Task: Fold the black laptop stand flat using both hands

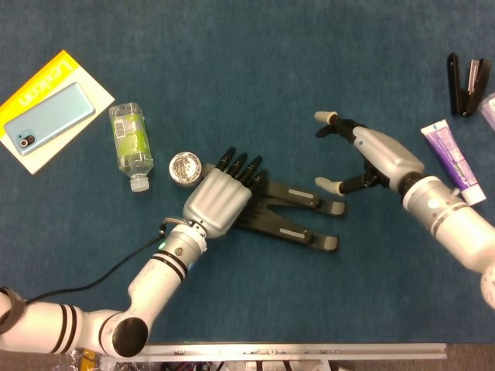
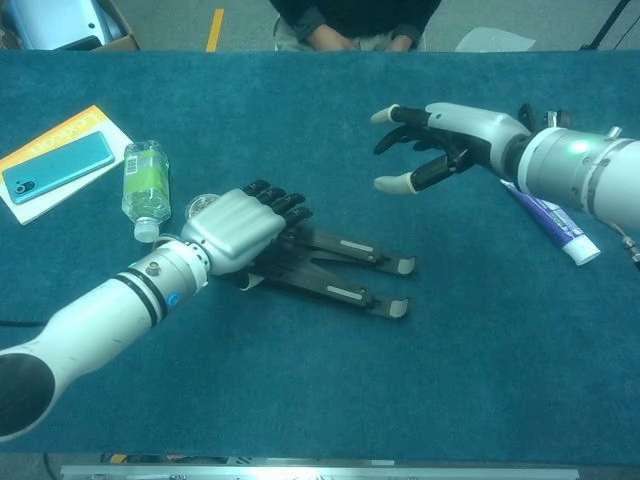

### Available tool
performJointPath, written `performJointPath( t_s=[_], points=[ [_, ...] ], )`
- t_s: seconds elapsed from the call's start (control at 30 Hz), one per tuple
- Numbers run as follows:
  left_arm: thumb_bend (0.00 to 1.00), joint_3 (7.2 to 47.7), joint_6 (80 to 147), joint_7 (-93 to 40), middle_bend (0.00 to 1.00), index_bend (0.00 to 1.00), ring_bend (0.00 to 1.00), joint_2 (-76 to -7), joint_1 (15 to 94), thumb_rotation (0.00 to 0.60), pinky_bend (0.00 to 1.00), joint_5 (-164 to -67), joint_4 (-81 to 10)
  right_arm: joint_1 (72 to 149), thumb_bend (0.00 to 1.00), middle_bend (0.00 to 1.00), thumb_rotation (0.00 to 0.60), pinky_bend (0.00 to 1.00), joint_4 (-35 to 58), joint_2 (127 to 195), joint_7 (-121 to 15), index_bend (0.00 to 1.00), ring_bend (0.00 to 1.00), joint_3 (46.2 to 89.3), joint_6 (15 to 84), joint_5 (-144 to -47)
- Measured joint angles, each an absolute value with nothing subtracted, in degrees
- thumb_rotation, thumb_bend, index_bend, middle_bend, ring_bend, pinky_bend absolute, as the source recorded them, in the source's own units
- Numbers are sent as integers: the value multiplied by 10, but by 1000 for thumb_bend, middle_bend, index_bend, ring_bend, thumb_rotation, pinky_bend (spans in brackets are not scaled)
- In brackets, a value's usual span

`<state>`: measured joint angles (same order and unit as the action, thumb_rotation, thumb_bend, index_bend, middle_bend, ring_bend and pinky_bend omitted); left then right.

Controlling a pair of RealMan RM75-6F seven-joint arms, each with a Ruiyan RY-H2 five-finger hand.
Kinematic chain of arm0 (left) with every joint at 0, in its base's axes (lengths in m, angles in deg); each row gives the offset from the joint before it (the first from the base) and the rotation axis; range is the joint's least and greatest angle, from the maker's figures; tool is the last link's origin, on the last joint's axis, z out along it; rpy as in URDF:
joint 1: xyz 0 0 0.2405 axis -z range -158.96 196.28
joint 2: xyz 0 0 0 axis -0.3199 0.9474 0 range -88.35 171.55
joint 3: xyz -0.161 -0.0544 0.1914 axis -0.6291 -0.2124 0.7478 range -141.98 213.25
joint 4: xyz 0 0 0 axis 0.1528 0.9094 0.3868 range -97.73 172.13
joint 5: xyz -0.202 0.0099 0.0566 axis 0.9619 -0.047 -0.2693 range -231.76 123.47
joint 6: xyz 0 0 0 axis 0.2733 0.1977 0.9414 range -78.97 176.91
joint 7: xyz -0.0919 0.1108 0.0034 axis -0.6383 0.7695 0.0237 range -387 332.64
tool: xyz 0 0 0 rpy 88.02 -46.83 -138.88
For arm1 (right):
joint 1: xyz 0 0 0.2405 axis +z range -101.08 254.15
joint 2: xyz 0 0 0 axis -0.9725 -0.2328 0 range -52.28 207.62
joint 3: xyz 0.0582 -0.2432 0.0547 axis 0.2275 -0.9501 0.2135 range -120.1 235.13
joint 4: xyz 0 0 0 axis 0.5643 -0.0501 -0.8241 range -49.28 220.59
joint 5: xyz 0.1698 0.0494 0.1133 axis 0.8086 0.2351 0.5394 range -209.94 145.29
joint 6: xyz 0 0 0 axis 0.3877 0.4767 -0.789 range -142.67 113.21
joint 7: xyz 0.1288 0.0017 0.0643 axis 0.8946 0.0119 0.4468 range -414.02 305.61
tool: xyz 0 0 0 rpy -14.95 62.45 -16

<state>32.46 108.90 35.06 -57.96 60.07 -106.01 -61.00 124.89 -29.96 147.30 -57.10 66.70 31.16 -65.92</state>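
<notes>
The black laptop stand [image 1: 290,218] lies flat on the blue desk [image 1: 255,69], near its middle. The left hand [image 1: 216,202] rests palm-down on the stand's left end — fingers [image 1: 240,166] straight and close together. The right hand [image 1: 371,158] hovers beside the stand's right end, apart from it — fingers spread, holding nothing.
</notes>
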Motion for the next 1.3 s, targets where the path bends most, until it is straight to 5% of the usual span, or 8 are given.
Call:
performJointPath(
  t_s=[0.63,1.3],
  points=[
    [314,359,1169,432,0,0,0,-539,644,600,0,-965,-711,1230,246,202,479,33,-303,1450,-527,0,0,666,287,-705],
    [314,344,1213,476,0,0,0,-610,690,600,0,-881,-703,1203,255,202,478,33,-298,1426,-479,0,0,664,264,-757]
  ],
)
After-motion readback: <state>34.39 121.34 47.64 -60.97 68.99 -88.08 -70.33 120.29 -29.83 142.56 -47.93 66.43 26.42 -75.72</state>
